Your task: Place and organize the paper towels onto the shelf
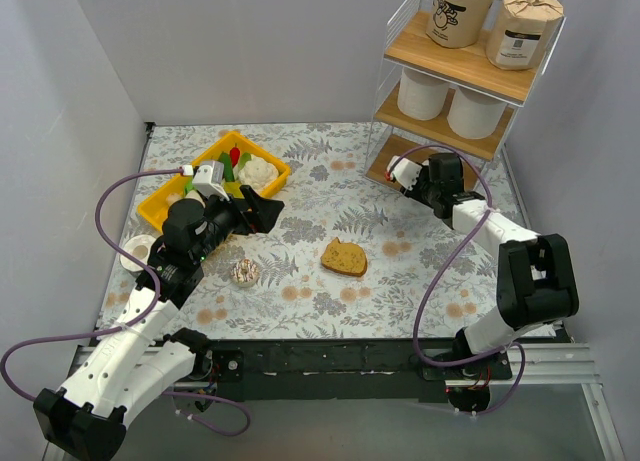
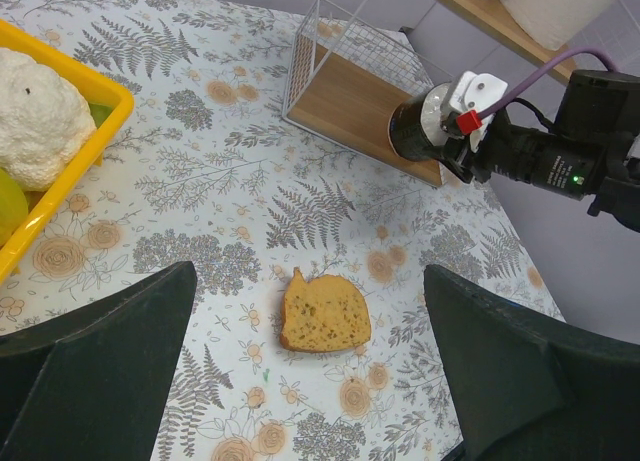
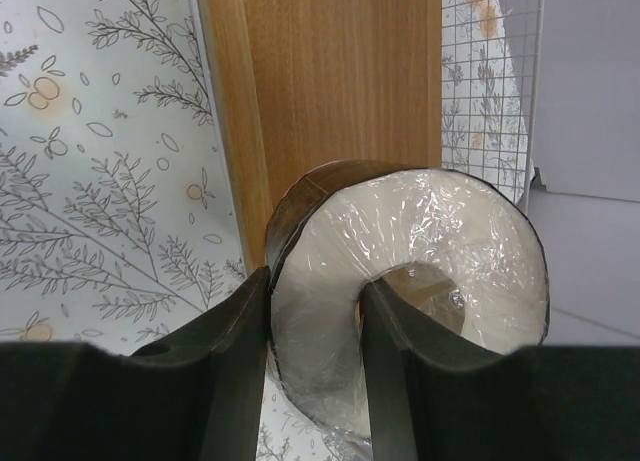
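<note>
The white wire shelf (image 1: 470, 81) stands at the far right. Two tan-wrapped paper towels (image 1: 462, 11) sit on its top board and two plain white ones (image 1: 445, 99) on the middle board. My right gripper (image 1: 403, 171) is shut on a dark-wrapped roll (image 3: 430, 241), one finger (image 3: 400, 371) in the core and the other outside the wall. It holds the roll at the front edge of the bottom board (image 3: 330, 81). This roll also shows in the left wrist view (image 2: 418, 131). A small round toy donut (image 1: 245, 273) stands on the table. My left gripper (image 1: 264, 209) (image 2: 310, 273) is open and empty above the table.
A brown bread slice (image 1: 344, 257) (image 2: 325, 313) lies mid-table. A yellow tray (image 1: 160, 206) (image 2: 105, 96) at the left holds a white cauliflower (image 2: 40, 116) and other toy food. A white cup (image 1: 135, 251) sits left of my left arm. White walls enclose the table.
</note>
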Robot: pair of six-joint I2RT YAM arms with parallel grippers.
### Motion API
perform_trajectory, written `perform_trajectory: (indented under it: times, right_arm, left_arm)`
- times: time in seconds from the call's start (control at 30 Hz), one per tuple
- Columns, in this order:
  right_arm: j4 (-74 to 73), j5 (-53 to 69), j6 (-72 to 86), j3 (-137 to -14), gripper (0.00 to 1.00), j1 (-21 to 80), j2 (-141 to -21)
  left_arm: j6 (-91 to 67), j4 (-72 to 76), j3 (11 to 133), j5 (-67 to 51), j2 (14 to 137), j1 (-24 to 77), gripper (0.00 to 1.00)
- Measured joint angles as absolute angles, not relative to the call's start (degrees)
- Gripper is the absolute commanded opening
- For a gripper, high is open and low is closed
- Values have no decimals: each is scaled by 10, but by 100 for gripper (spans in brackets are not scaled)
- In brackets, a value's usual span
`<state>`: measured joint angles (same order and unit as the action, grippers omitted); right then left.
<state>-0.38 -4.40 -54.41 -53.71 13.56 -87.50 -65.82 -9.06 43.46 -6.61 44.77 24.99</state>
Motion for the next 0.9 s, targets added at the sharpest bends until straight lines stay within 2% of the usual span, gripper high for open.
perform_trajectory:
  times: [0.23,0.37,0.47,0.57,0.7,0.9]
  right_arm:
    - [22,-65,-559,-547,48,130,-900]
    - [35,-77,-563,-548,59,128,-901]
    - [46,-89,-570,-551,64,128,-901]
    - [52,-96,-574,-554,64,128,-901]
    - [53,-104,-574,-555,55,128,-900]
    - [44,-86,-573,-552,50,129,-876]
  left_arm:
    - [-658,-91,435,-66,448,250,98]
    - [-658,-91,435,-66,448,250,98]
    - [-658,-91,435,-66,448,250,98]
    - [-658,-91,435,-66,448,250,98]
    - [-658,-91,435,-66,448,250,98]
    - [-658,-91,435,-66,448,250,98]
